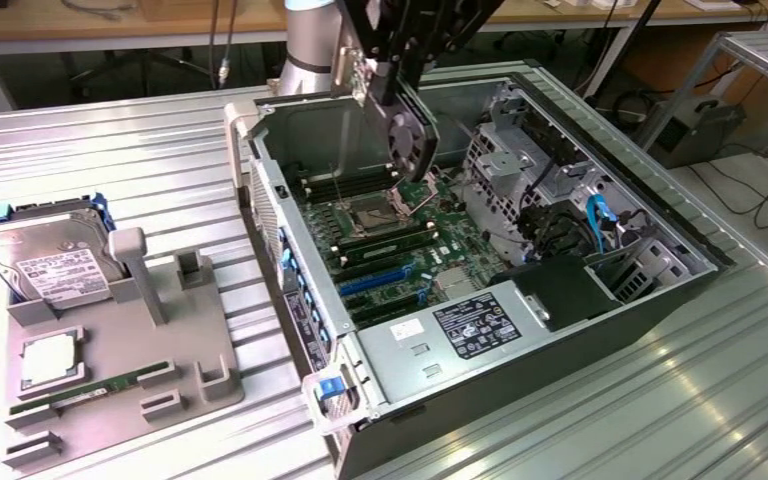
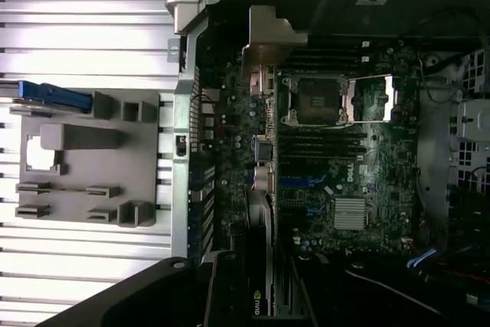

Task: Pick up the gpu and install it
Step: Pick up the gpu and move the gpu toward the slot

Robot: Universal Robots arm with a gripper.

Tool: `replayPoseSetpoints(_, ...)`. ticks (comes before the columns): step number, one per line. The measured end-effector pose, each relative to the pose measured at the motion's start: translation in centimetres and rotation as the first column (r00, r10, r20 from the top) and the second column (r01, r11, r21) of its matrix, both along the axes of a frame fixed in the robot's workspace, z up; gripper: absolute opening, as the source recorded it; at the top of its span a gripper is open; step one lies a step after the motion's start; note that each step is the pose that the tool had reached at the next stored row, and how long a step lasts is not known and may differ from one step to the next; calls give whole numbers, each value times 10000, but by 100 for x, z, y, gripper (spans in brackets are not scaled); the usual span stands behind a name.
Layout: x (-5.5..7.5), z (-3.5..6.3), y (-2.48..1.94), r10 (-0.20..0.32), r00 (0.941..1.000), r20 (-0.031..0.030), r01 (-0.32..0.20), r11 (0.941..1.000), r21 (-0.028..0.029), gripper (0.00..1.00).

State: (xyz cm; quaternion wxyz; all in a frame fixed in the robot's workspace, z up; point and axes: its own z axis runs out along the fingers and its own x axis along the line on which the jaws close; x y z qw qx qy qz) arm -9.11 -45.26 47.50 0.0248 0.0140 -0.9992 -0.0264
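The gpu (image 1: 411,140) hangs on edge above the motherboard (image 1: 404,235) inside the open computer case (image 1: 651,300). Its dark cooler side faces the exterior camera, and its silver end bracket (image 1: 353,75) sits up by the case's back wall. My gripper (image 1: 402,90) is shut on the card's upper edge. In the wrist view the gpu (image 2: 260,212) appears edge-on over the board's rear strip, with a logo near my gripper (image 2: 256,300) and the bracket (image 2: 268,40) at its far end. The blue expansion slots (image 1: 377,280) lie below and nearer the case front.
A grey holder tray (image 1: 117,370) on the ribbed metal table carries a silver hard drive (image 1: 44,260), a square chip (image 1: 48,360) and a green RAM stick (image 1: 91,392). Inside the case are the CPU socket (image 1: 368,215), drive cages (image 1: 518,160), blue cables (image 1: 598,220) and a power supply (image 1: 471,325).
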Motion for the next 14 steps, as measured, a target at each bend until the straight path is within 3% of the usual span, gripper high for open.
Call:
replayPoseSetpoints(6, 347, -139, 80, 0, 10000, 0, 0, 10000, -62, 26)
replayPoseSetpoints(10, 597, -239, 86, 1, 10000, 1, -1, 10000, -67, 26)
replayPoseSetpoints(14, 720, -315, 87, 1, 10000, 0, -1, 10000, -69, 26)
